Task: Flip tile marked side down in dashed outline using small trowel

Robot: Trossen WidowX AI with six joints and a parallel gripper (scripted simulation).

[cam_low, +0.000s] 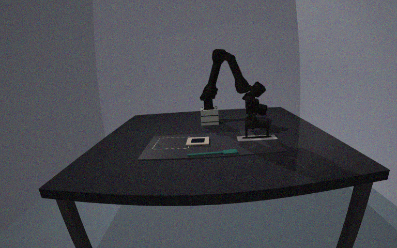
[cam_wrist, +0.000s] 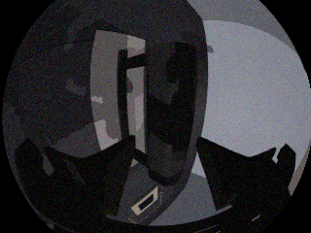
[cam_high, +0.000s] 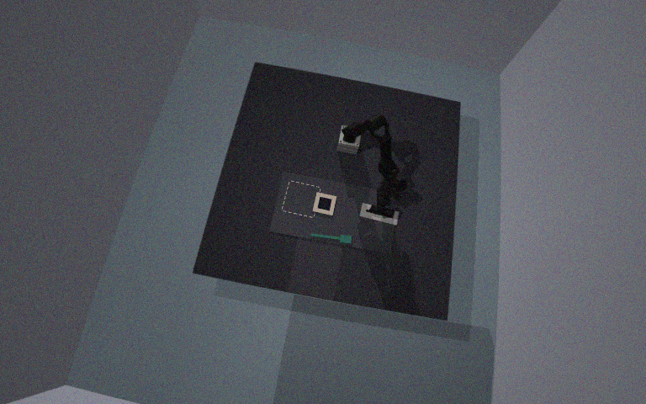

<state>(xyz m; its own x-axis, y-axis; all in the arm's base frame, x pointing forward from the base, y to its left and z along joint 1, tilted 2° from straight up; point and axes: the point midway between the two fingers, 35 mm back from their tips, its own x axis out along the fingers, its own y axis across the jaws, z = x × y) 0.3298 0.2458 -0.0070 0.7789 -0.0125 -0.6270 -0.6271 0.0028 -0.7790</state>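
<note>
Top overhead, exterior frontal, both share table (cam_low: 204, 181).

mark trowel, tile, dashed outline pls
trowel (cam_high: 328, 236), top view, on the green shaft near its middle
tile (cam_high: 317, 204), top view, on the pale border left of the dark centre
dashed outline (cam_low: 155, 143), exterior view, on its left dashed edge
</note>
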